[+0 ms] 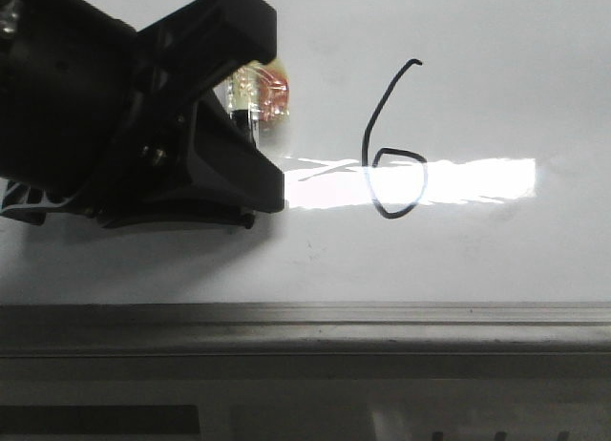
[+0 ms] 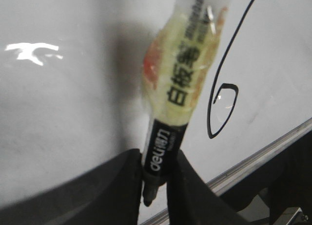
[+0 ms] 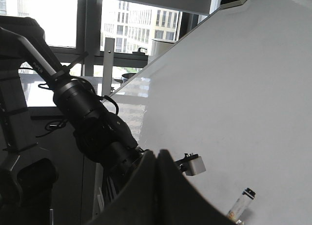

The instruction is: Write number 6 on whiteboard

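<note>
Front view showed the number 6 (image 1: 394, 145) complete on the whiteboard (image 1: 496, 69), near its framed edge. The left gripper (image 2: 155, 174) jaws pinched the marker (image 2: 183, 84). Lifting straight off would avoid a stray stroke. The right gripper (image 3: 158, 159) jaws looked pressed together, empty.

My left pincer (image 2: 155, 178) was closed on the marker (image 2: 183, 84), its two black fingers (image 2: 119, 186) pinching the dark end of the barrel. From the front, the left arm (image 1: 86, 107) filled the left side. My right pincer (image 3: 157, 186) had its fingers pressed together.
</note>
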You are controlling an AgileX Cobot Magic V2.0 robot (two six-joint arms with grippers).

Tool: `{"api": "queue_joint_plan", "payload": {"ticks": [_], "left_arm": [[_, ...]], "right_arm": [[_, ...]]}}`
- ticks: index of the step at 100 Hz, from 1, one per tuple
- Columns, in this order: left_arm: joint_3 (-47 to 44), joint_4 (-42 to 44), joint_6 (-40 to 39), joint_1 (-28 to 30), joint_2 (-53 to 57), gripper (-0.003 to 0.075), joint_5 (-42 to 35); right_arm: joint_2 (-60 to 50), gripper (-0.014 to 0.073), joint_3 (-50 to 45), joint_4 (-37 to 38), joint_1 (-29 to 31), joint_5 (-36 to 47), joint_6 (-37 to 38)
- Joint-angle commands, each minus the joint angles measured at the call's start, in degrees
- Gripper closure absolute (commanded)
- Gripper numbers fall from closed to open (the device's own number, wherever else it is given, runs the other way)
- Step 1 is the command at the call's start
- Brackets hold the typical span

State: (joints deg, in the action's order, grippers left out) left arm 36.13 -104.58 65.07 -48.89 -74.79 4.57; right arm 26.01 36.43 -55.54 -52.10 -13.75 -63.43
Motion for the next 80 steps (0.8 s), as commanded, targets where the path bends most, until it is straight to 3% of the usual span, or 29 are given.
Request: {"api": "queue_joint_plan", "payload": {"ticks": [1, 12, 44, 80], "left_arm": [[0.4, -2.6, -3.8, 0.7, -0.6, 0.0741, -12.3], [0.8, -2.6, -5.8, -1.0, -0.4, 0.0741, -14.3], [3.9, -2.5, -3.0, -10.5, -0.4, 0.0741, -29.6], [5.4, -2.5, 2.3, -10.8, -0.8, 0.0741, -30.0]], "right_arm": [[0.3, 0.0654, 1.3, -1.3, 0.3, 2.4, 0.0], [0.3, 0.0654, 1.3, -1.3, 0.3, 2.2, 0.0], [0.3, 0.0654, 1.3, -1.3, 0.3, 0.6, 0.0], [0.3, 0.0654, 1.3, -1.3, 0.3, 0.7, 0.0]]}}
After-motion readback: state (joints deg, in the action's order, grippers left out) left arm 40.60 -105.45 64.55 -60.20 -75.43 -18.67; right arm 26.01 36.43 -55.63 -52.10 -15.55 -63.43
